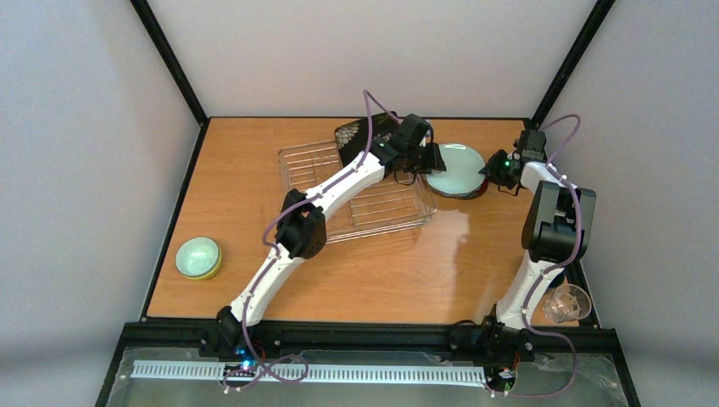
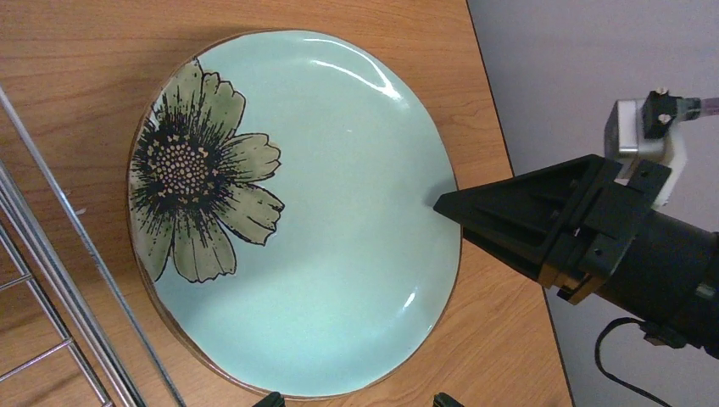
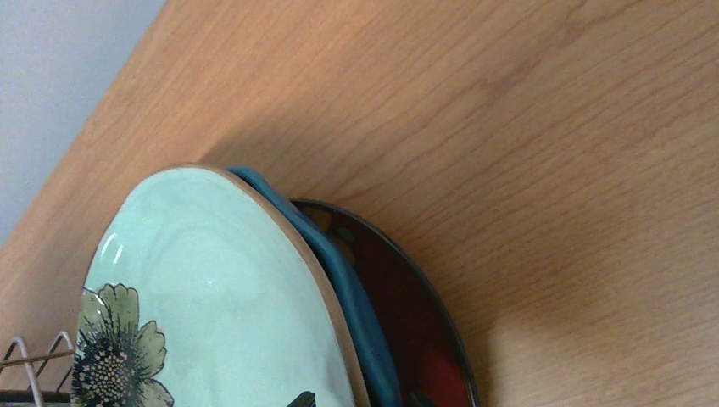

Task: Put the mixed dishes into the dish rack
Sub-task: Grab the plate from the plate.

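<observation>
**Q:** From overhead, where do we find the job?

**A:** Our left claw (image 1: 434, 158), reaching across the dish rack (image 1: 305, 165), hangs released and empty at the pale mint plate (image 1: 458, 170). The plate lies on the worktop (image 1: 381, 271) just right of the rack. The right claw (image 1: 490, 174) noses its opposite rim.

**Q:** And from the left wrist?

**A:** Our fingertips (image 2: 271, 397) stand wide over the plate's near edge. The right claw's black wedge (image 2: 526, 220) touches the rim opposite the painted flower. We cannot tell whether it grips or merely presses.

**Q:** The right wrist?

**A:** The mint plate (image 3: 212, 288) tops a stack, with a blue plate (image 3: 356, 314) under it and a red plate (image 3: 415, 322) below that.

**Q:** So how do we do this well?

**A:** In our judgement, the right claw should prise up only the top rim. The left then closes on that raised edge, so the lower plates do not drag, and stands the plate between the tines.
</observation>
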Tool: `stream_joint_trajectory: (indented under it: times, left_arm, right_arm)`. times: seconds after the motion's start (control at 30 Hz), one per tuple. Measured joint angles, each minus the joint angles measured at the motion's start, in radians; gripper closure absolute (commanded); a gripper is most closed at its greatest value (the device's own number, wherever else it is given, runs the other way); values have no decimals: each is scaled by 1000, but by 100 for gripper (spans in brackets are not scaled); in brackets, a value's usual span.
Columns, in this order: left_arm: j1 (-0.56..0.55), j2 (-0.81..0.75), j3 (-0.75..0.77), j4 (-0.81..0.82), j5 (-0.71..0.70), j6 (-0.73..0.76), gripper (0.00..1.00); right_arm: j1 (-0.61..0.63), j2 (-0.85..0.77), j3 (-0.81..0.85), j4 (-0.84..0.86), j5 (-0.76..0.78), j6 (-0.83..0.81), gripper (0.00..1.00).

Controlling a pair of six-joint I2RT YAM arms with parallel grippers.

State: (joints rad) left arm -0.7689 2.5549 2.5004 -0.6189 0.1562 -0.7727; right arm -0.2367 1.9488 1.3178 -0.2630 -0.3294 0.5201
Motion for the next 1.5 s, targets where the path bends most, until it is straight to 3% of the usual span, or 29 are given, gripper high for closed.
stream_joint_trajectory:
  times: [1.0, 1.1, 1.5]
  left_arm:
    - [2, -4, -12, 14, 14, 2, 0]
    - [3, -4, -12, 14, 16, 2, 0]
    - [5, -4, -13, 16, 24, 2, 0]
  right_arm:
    - [-6, 24, 3, 11, -52, 11, 37]
    - [-6, 37, 3, 25, -69, 22, 29]
    - [-11, 89, 2, 85, -166, 55, 29]
